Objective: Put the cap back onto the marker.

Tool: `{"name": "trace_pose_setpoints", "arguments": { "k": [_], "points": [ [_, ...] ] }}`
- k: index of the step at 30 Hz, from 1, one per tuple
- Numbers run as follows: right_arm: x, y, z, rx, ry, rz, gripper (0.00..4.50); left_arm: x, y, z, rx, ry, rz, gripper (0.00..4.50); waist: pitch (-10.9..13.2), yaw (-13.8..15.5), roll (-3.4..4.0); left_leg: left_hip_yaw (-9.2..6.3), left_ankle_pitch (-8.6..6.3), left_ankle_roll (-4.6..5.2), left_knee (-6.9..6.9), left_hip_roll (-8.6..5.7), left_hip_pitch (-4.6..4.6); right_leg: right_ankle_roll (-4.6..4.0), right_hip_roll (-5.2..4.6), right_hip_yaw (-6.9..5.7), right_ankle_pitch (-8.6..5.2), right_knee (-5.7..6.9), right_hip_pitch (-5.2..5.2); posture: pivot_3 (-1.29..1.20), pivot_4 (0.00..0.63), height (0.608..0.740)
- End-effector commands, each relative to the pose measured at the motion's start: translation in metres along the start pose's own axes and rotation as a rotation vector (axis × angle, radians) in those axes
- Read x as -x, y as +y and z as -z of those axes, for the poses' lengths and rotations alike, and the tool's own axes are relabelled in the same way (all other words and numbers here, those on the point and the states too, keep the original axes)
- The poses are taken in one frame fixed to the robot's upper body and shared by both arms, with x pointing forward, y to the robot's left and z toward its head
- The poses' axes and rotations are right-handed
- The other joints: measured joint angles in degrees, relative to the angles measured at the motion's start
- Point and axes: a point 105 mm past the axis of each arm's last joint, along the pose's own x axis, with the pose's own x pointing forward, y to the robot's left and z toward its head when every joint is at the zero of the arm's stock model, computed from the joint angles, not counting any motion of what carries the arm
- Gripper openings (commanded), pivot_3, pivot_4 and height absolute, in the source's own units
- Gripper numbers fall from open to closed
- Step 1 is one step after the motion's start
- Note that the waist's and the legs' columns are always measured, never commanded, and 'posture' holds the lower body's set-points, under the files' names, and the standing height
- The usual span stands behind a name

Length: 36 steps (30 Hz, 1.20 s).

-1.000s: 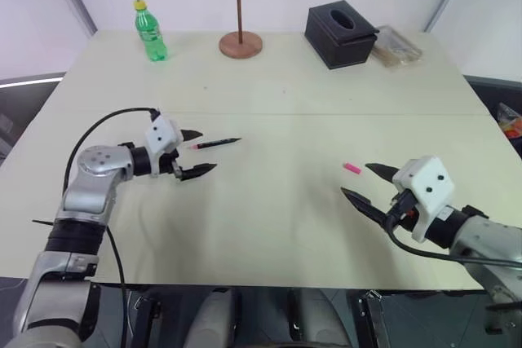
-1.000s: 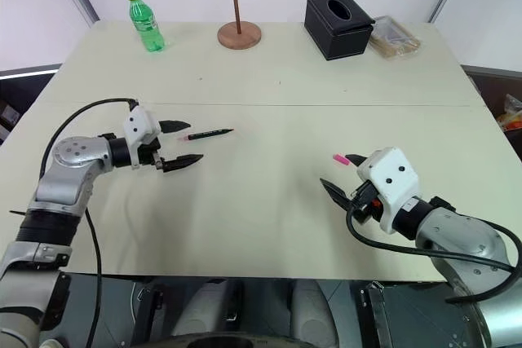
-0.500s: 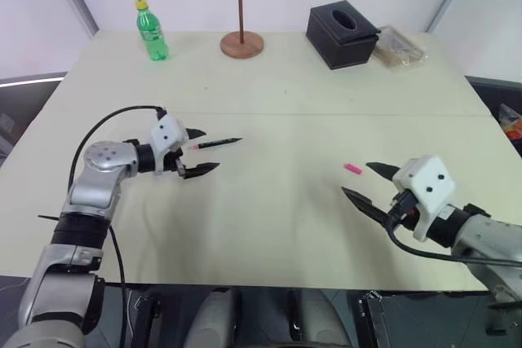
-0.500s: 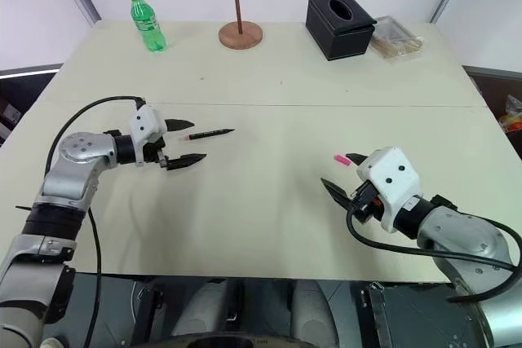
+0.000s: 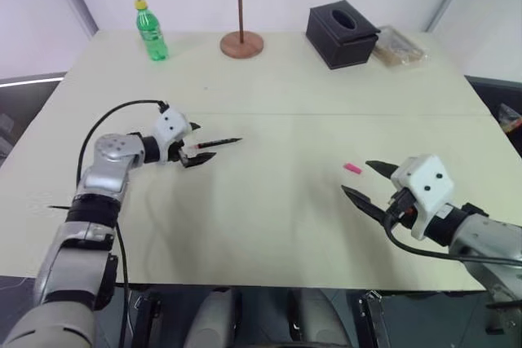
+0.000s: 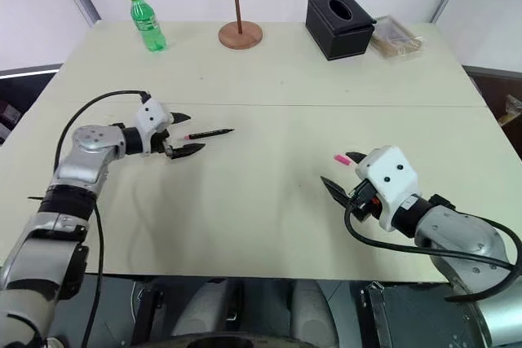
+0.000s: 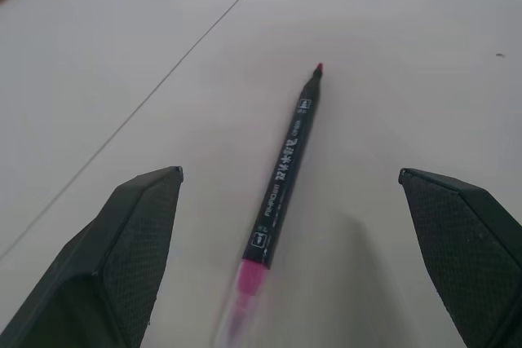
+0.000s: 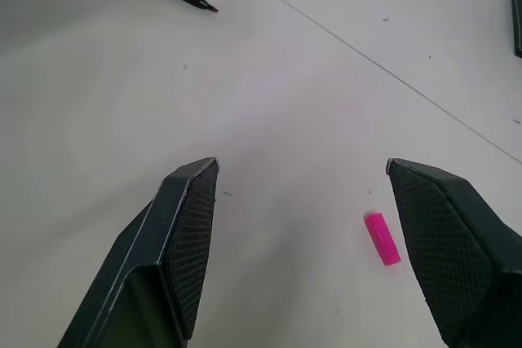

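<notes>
Both jaws gaping and empty, the left gripper (image 5: 198, 143) straddles the marker (image 5: 218, 143) while the right gripper (image 5: 367, 182) flanks the cap (image 5: 351, 168) on the tabletop (image 5: 285, 87).

Soft, even light falls from above, and the pale surface (image 5: 285, 87) looks bright with no harsh glare. Shadows are faint: a weak smudge lies under the left hand (image 5: 196, 143) and a dim grey patch beside the marker (image 7: 285, 169) in the left wrist view. There the marker's near pink end smears out of focus, while its printed barrel is sharper. The head views are sharp, their straight edges bowing slightly toward the corners.
</notes>
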Motion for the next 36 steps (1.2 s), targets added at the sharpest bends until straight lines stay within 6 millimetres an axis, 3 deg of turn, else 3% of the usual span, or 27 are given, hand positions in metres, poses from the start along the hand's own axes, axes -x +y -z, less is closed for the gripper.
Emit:
{"name": "trace_pose_setpoints", "arguments": {
  "k": [1,10,20,23,29,36],
  "points": [
    [0.001,0.001,-0.01,0.038,-0.043,0.019,3.36,-0.01,0.01,-0.004,0.022,0.015,-0.037,4.44,0.0,0.1,-0.03,0.0,0.0,0.0,0.01,-0.04,0.0,0.0,0.0,0.0,0.0,0.0,0.0,0.0,0.15,0.74],
    [0.008,0.006,-0.01,0.025,-0.042,0.076,3.36,-0.029,0.009,0.001,0.062,0.085,-0.013,4.44,0.0,-0.1,-0.07,0.02,0.0,0.01,0.01,-0.04,-0.04,0.01,0.03,0.0,0.0,0.02,-0.05,0.0,0.15,0.74],
    [0.013,0.01,-0.007,0.007,-0.035,0.119,3.36,-0.027,0.008,0.01,0.057,0.157,0.032,4.44,0.0,-0.1,-0.12,0.02,0.0,0.01,0.02,-0.04,-0.01,0.01,0.03,0.0,0.0,0.04,-0.02,0.0,0.15,0.74],
    [0.013,0.009,-0.007,0.008,-0.035,0.124,3.36,-0.025,0.006,0.014,0.06,0.175,0.044,3.59,0.0,-0.2,-0.12,0.01,0.0,0.01,0.02,-0.04,-0.01,0.01,0.04,0.0,0.0,0.05,-0.02,0.0,0.15,0.74],
    [0.013,0.008,-0.006,0.012,-0.029,0.119,3.36,-0.021,0.003,0.019,0.072,0.192,0.068,0.62,0.0,-0.6,-0.14,0.01,0.0,0.01,0.02,-0.02,0.04,0.0,0.07,0.01,0.0,0.1,-0.01,0.0,0.15,0.74],
    [0.013,0.005,-0.005,0.021,-0.022,0.109,3.36,-0.021,0.001,0.017,0.069,0.186,0.091,0.62,0.0,-1.1,-0.14,0.0,0.0,0.01,0.02,-0.01,0.04,0.0,0.07,0.01,0.0,0.11,-0.01,0.0,0.15,0.74]
  ]
}}
